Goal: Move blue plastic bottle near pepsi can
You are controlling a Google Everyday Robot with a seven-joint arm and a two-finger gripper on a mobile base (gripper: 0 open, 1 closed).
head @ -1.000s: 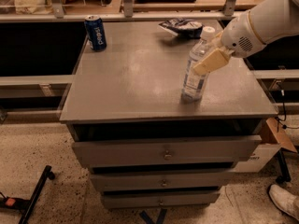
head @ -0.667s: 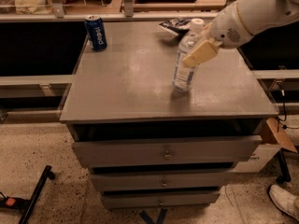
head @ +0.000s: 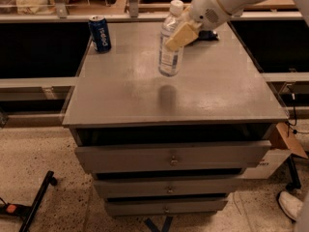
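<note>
The blue plastic bottle (head: 170, 45) is a clear bottle with a white cap and a white-and-blue label. It hangs upright above the grey cabinet top (head: 125, 91), with its shadow on the surface below. My gripper (head: 179, 33) is shut on the bottle's upper body, reaching in from the upper right. The pepsi can (head: 100, 33) stands upright at the far left corner of the top, well left of the bottle.
A dark snack bag (head: 208, 34) lies at the far right, mostly hidden behind my arm. The cabinet has three drawers (head: 171, 156) below. A cardboard box (head: 285, 141) sits on the floor at right. A black stand leg (head: 36, 202) lies at left.
My gripper has lifted the bottle off the top and carried it left and toward the far side, closer to the pepsi can.
</note>
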